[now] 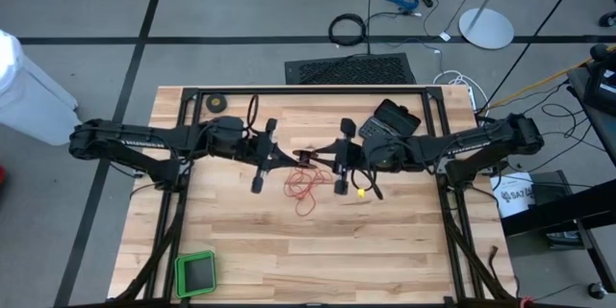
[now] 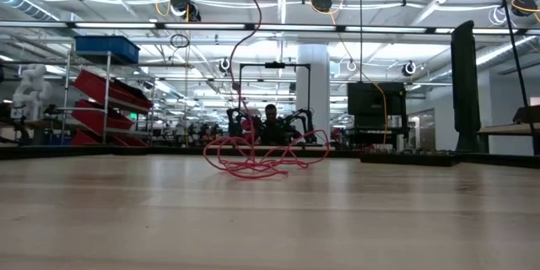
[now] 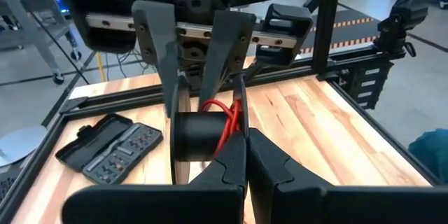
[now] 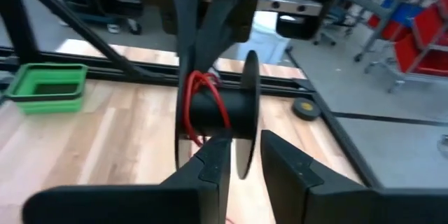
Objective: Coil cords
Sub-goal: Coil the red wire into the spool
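Note:
A small black reel [image 3: 199, 134] hangs in the air between my two grippers over the middle of the table [image 1: 241, 241]. A thin red wire [image 3: 225, 120] is wound round its core. From there the wire [image 2: 250, 67] drops to a loose tangle [image 1: 303, 191] that lies on the wood. My left gripper [image 3: 241, 155] is shut, its tips at the wire on the reel. My right gripper [image 4: 245, 159] faces it from the other side, with one reel flange between its fingers. My left gripper pinches the red wire [image 4: 199, 78] between its shut fingertips right at the reel's core. The fingers come nearly level from the table's left. Below the hold the wire hangs slack down to the tangle on the table. My right gripper holds the reel by one flange [image 4: 246, 133]: one finger [image 4: 280, 164] stands outside that flange, the other [image 4: 213, 157] under the core between the flanges. The fingers come nearly level from the table's right. The reel is lifted clear, its axis level.
An open black tool case [image 1: 395, 117] lies at the far right of the table, a black tape roll [image 1: 218, 103] at the far left corner, a green tray [image 1: 195, 271] at the near left. A small yellow thing [image 1: 361, 192] is on my right arm's cable loop. Black frame rails [image 1: 308, 89] edge the table.

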Controlling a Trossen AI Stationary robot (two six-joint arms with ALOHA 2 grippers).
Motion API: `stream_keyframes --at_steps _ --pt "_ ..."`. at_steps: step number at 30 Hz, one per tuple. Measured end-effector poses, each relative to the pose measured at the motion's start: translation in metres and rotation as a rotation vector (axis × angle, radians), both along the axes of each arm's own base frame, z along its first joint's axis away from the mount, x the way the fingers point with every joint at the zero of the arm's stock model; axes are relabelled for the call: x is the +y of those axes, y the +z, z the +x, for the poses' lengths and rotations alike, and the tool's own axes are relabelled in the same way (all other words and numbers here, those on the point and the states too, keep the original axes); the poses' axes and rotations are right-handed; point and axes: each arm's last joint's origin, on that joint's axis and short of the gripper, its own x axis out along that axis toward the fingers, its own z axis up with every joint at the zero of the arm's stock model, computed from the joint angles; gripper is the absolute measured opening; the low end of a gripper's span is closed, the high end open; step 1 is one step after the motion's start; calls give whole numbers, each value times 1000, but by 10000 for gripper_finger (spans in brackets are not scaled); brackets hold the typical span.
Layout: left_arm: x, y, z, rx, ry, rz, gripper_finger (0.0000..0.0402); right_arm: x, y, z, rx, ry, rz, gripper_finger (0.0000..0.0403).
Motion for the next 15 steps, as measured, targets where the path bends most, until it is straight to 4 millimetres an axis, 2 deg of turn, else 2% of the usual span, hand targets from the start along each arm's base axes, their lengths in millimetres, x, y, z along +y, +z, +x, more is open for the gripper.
stream_keyframes --at_steps 8,11,15 --pt "0 0 0 -1 -4 -1 1 -4 -1 1 2 16 17 6" --pt "0 0 0 -2 -4 -2 3 -4 -1 1 0 13 26 2" --pt "-1 1 0 -15 -6 -2 28 -4 0 1 -5 5 41 1"
